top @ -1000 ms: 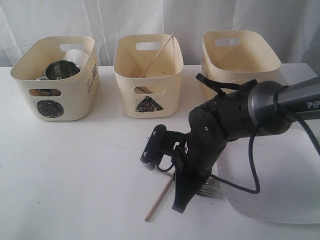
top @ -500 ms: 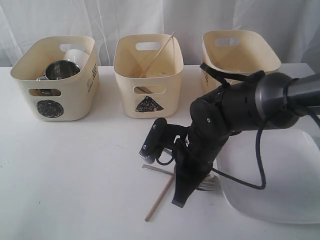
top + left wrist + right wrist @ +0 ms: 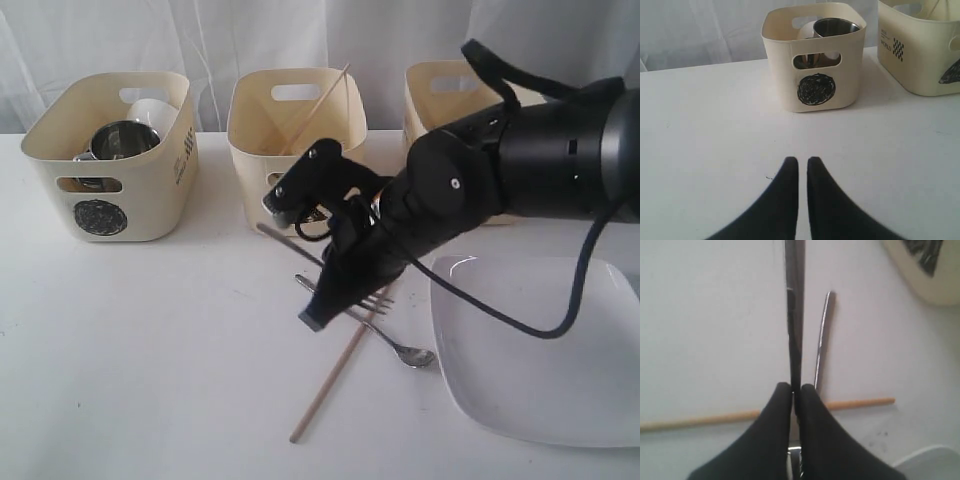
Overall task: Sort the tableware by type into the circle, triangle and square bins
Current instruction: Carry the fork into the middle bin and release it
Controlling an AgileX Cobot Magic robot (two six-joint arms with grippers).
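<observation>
r end effector (image 3: 795, 390) pinching fork (image 3: 795, 330) above table (image 3: 150, 330); l end effector (image 3: 802, 165) jaws together, empty.

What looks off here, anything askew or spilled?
Nothing spilled or damaged. The leaning chopstick pokes out above the rim of the triangle bin rather than lying inside. On the table the spoon lies crossed with the loose chopstick, near the right gripper, which is shut on the fork.
</observation>
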